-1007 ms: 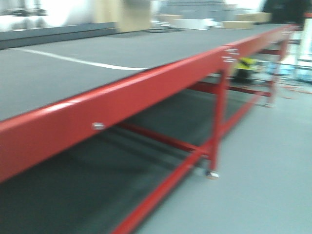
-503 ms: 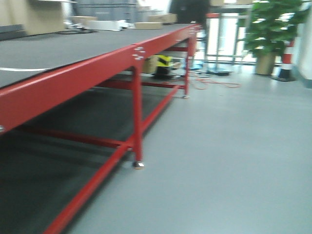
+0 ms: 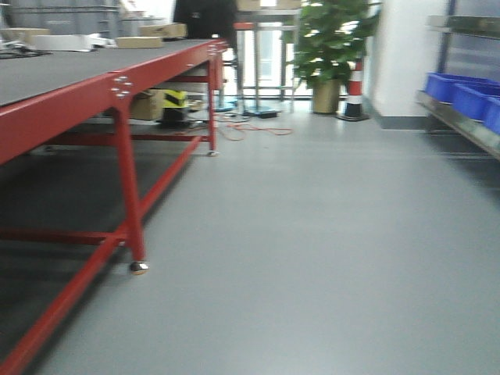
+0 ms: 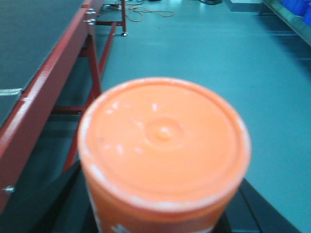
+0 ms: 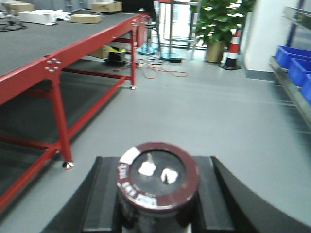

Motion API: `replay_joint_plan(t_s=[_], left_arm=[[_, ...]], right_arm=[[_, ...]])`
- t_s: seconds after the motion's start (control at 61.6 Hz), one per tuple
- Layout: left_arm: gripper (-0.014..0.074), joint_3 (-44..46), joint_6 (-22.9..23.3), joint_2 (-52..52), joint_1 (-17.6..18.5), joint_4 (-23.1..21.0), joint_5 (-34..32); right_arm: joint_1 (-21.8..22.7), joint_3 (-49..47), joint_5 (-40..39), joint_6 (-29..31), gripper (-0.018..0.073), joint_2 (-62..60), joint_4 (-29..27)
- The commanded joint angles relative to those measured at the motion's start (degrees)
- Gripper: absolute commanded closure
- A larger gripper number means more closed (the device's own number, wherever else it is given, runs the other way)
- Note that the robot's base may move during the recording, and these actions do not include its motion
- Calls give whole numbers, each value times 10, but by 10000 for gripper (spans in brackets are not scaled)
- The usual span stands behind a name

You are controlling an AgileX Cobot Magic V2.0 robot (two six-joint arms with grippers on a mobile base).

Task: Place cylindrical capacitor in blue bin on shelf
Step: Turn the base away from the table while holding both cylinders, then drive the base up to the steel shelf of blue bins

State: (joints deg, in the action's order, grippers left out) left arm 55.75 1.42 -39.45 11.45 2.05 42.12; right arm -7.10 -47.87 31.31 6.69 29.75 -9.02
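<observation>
Dark cylindrical capacitor [image 5: 158, 182] clamped in right claw [image 5: 156, 213].

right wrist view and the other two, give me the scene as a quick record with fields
right claw: shut on the cylindrical capacitor, dark, terminals facing the camera
left claw: shut on an orange cylinder, its flat end filling the view
shelf: steel, right edge of the front view, holding blue bins
red table: on the left, grey mat top
floor: grey; potted plant at the far end
task state: capacitor not yet in a bin
</observation>
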Motion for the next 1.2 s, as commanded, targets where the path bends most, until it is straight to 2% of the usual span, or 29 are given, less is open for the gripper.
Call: replay_joint_plan(t_s=[0.0,1.185], left_arm=[[707,4,3,2,4,-1,-13],[707,4,3,3,4,-1,-13]], right_arm=[[-1,-5,-13,3,721,-3,5],[-1,-5,-13,3,721,-3,5]])
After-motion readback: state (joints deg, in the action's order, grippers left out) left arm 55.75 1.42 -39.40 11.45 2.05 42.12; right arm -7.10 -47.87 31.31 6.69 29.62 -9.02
